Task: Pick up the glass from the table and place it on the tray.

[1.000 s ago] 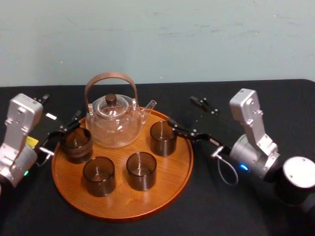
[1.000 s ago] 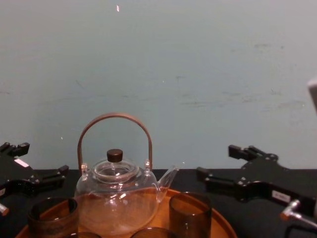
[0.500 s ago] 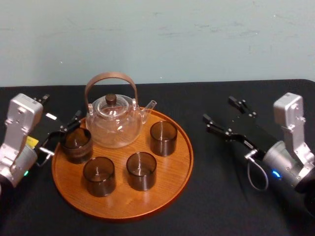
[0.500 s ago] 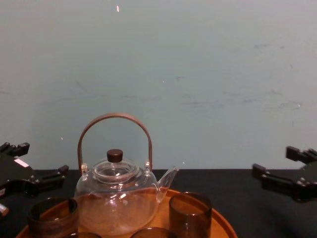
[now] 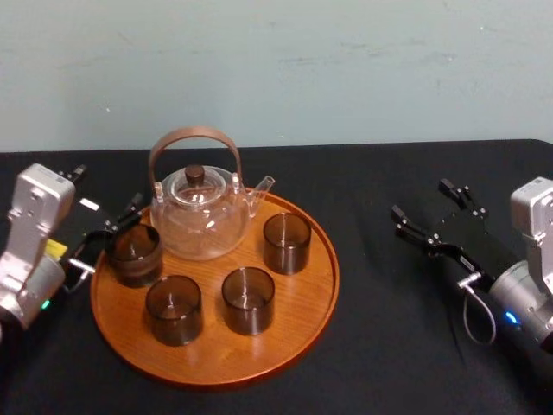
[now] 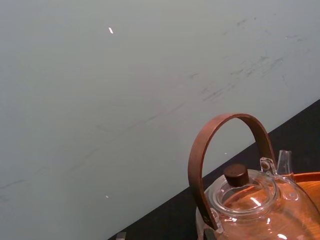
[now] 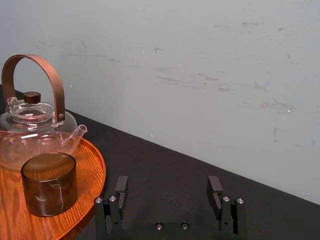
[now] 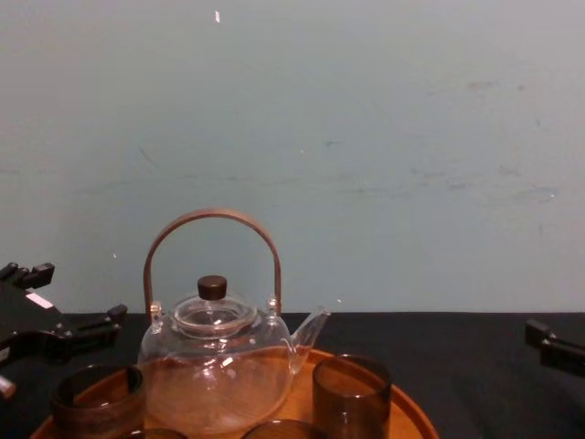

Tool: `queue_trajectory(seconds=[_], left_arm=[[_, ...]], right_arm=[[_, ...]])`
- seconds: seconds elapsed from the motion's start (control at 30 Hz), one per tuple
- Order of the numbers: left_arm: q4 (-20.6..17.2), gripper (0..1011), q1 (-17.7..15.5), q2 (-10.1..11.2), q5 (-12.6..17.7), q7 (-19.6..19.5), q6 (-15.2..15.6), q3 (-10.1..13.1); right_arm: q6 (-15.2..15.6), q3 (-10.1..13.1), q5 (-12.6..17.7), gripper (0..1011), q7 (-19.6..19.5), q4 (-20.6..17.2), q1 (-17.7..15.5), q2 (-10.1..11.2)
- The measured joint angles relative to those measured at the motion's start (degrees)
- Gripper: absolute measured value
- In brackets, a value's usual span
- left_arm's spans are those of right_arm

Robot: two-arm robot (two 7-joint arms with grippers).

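Our right pincer hangs spread over the desk right of the tray; left pincer gapes by its rim. Four glasses, one teapot aboard.

Wrist housings were silver-grey, boxy on round joints. Left gripper and right gripper were black, flat-fingered. Right: silver screws at finger bases, grey cable loop, blue light. Left: yellow label, white tag, green light.
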Motion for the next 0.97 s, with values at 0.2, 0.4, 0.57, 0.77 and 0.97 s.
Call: queue_trajectory(seconds=[0.2, 0.4, 0.57, 0.77, 0.97], left_arm=[[0.0, 1001, 0.0, 0.0, 0.0, 0.0, 0.0, 0.0], [0.0, 1002, 0.0, 0.0, 0.0, 0.0, 0.0, 0.0], [0.0, 1001, 0.0, 0.0, 0.0, 0.0, 0.0, 0.0], [0.0, 1001, 0.0, 0.0, 0.0, 0.0, 0.0, 0.0], [0.0, 1001, 0.0, 0.0, 0.0, 0.0, 0.0, 0.0]], right_arm=[[0.0, -0.2, 0.2, 1002, 0.3, 0.0, 0.2, 0.0], [0.0, -0.3, 0.3, 1002, 0.5, 0.1, 0.3, -0.1], [0.1, -0.4, 0.3, 1002, 0.5, 0.1, 0.4, -0.1], [0.1, -0.5, 0.4, 1002, 0.6, 0.1, 0.4, -0.1], [0.1, -0.5, 0.4, 1002, 0.6, 0.1, 0.4, -0.1]])
